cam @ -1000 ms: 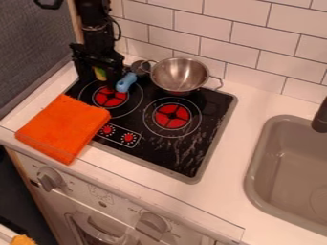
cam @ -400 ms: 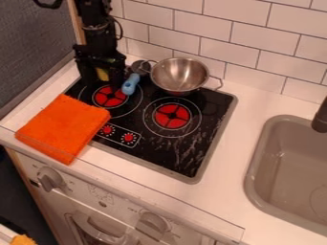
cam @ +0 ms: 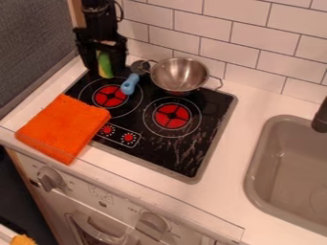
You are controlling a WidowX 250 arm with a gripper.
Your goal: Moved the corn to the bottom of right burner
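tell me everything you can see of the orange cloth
The cloth is bright orange and looks soft and slightly fuzzy, like towelling. It seems folded into a thick, roughly square pad, with softly uneven edges. It lies flat at the left of the view, set at a slant, partly on the white counter and partly over the left side of the black stovetop. Its right corner points in between the left burner and the red knobs.

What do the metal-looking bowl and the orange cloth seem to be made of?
Bowl: likely stainless steel, smooth and shiny, judging by its silvery surface and bright reflections. Cloth: matte, fuzzy fabric, perhaps cotton or microfibre; the look leaves that open.
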